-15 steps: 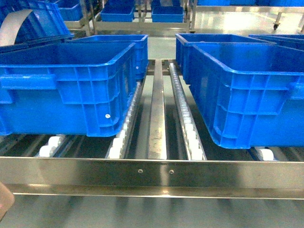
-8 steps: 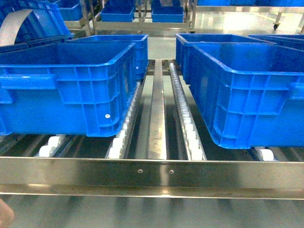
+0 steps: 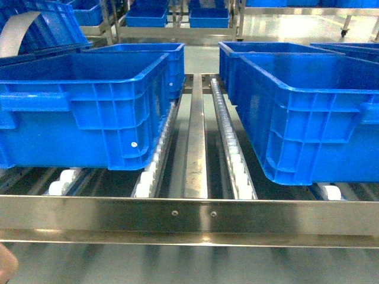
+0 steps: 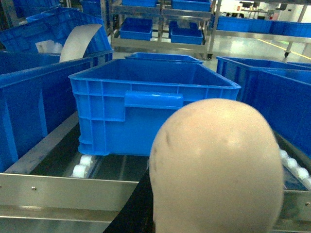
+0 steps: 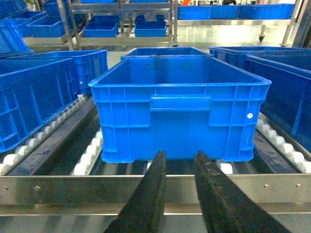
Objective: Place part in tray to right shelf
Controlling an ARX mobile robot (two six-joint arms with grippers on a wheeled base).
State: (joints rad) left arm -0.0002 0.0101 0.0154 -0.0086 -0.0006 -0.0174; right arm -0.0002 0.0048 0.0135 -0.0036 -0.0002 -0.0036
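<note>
At the head view's bottom-left corner, your part [image 3: 5, 263] keeps sinking away; right gripper [image 5: 179, 162] hangs open, left gripper's state unclear.

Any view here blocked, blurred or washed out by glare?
Left wrist view: a blurred beige part close to the lens fills the lower right, hiding the left gripper. Head view: soft, with bright reflections on the shelf's front rail. Right wrist view: clearest; the right gripper is open in front of a blue crate.
</note>
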